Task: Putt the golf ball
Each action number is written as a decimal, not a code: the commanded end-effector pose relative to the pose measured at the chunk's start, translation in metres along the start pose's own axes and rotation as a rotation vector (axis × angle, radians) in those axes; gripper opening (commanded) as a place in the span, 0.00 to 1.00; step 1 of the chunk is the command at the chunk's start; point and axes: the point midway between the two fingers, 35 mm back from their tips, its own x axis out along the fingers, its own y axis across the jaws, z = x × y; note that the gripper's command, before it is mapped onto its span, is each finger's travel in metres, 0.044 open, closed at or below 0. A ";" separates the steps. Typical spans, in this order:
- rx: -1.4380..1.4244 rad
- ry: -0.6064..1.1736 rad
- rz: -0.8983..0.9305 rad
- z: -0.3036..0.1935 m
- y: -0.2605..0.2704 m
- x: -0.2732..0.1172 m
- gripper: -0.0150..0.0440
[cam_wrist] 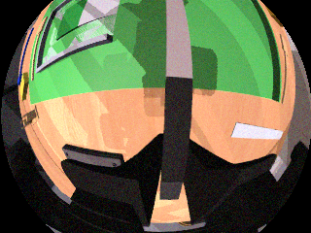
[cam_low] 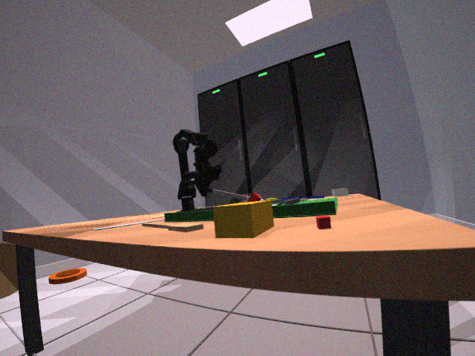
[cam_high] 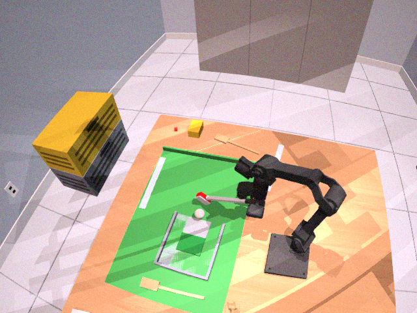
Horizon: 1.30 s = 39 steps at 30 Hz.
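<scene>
My gripper (cam_high: 251, 201) is shut on the grey shaft of the red putter (cam_high: 220, 198), at the right edge of the green mat (cam_high: 183, 222). The shaft points left and its red head (cam_high: 201, 195) hangs low over the mat. The white golf ball (cam_high: 199, 213) lies on the mat just in front of the head, a short gap apart, at the foot of the ramp (cam_high: 195, 229) that leads to the raised green (cam_high: 190, 244). The exterior view shows the head (cam_low: 254, 197) low behind the yellow block.
A grey frame (cam_high: 188, 247) surrounds the ramp and green. A yellow block (cam_high: 195, 128), a small red cube (cam_high: 175, 128) and wooden paddles (cam_high: 170, 288) lie on the table. White strips (cam_high: 152, 182) lie on the mat's left and near the arm. A yellow and grey crate (cam_high: 81, 141) stands off the table's left.
</scene>
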 end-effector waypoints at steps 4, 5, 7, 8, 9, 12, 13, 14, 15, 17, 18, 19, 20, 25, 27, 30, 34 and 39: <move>0.016 -0.010 -0.008 -0.001 0.003 -0.012 0.25; 0.016 -0.010 -0.008 -0.001 0.003 -0.016 0.25; 0.016 -0.010 -0.008 0.000 0.003 -0.025 0.25; 0.016 -0.010 -0.008 0.000 0.003 -0.030 0.25; 0.016 -0.010 -0.008 0.000 0.003 -0.035 0.25; 0.016 -0.010 -0.008 -0.001 0.003 -0.049 0.25; 0.016 -0.010 -0.008 -0.002 0.004 -0.054 0.25; 0.016 -0.010 -0.008 -0.002 0.004 -0.058 0.25; 0.016 -0.010 -0.008 -0.002 0.004 -0.060 0.25; 0.016 -0.010 -0.008 -0.002 0.004 -0.061 0.25; 0.010 0.002 -0.001 -0.002 0.004 -0.052 0.25; 0.010 0.002 -0.001 -0.002 0.004 -0.052 0.25; 0.010 0.002 -0.001 -0.002 0.004 -0.052 0.25; 0.010 0.002 -0.001 -0.002 0.004 -0.052 0.25; 0.010 0.002 -0.001 -0.002 0.004 -0.052 0.25; 0.010 0.002 -0.001 -0.002 0.004 -0.052 0.25; 0.010 0.002 -0.001 -0.002 0.004 -0.052 0.25; 0.010 0.002 -0.001 -0.002 0.004 -0.052 0.25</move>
